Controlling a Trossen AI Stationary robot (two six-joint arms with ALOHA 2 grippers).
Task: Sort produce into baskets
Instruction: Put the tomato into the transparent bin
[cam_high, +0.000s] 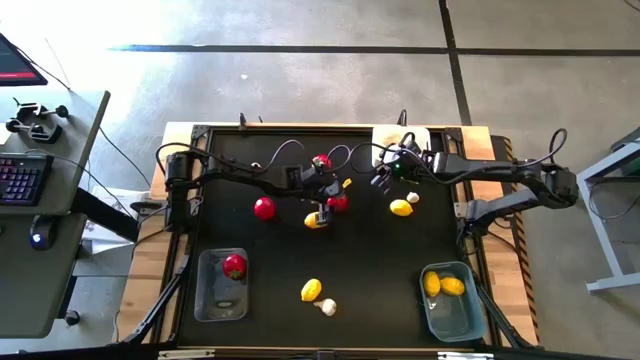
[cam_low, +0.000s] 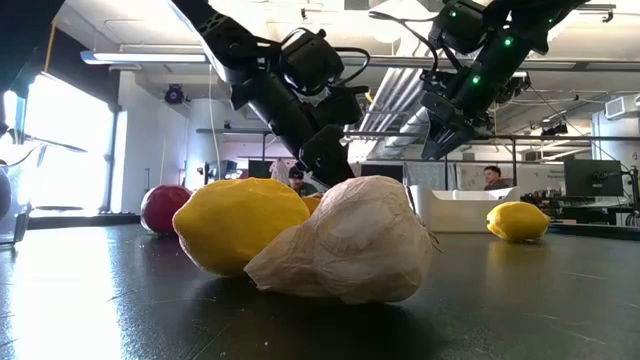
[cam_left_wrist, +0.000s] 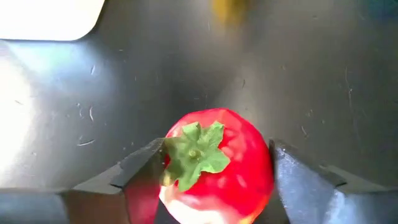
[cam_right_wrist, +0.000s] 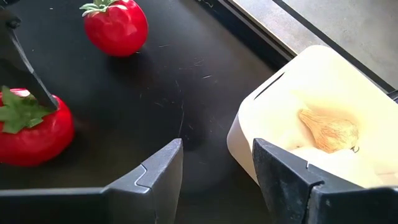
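Observation:
My left gripper (cam_high: 327, 200) is at mid-table, shut on a round red piece with a green stem (cam_left_wrist: 239, 165). That piece also shows in the right wrist view (cam_right_wrist: 31, 134). My right gripper (cam_right_wrist: 217, 168) is open and empty. It hovers beside the white basket (cam_right_wrist: 292, 99), which holds one garlic bulb (cam_right_wrist: 329, 132). The clear basket (cam_high: 205, 300) holds one red piece (cam_high: 234, 266). The blue-grey basket (cam_high: 450, 318) holds two yellow pieces (cam_high: 443, 285). More red pieces (cam_high: 264, 208), yellow pieces (cam_high: 401, 208) and garlic bulbs (cam_high: 327, 307) lie loose on the table. My left gripper pinches the red piece between its two fingers, one finger (cam_left_wrist: 140, 177) on each of two opposite sides (cam_left_wrist: 264, 168). The fingers come from above, pointing down. The piece sits stem up (cam_left_wrist: 196, 152). In the right wrist view it looks to be at the table top.
A yellow piece (cam_high: 316, 220) lies just near of my left gripper, and another red piece (cam_high: 322, 161) just beyond it. A garlic bulb (cam_high: 413, 198) lies by the yellow piece at right. A yellow piece (cam_low: 240, 225) and garlic bulb (cam_low: 345, 240) lie near the front edge.

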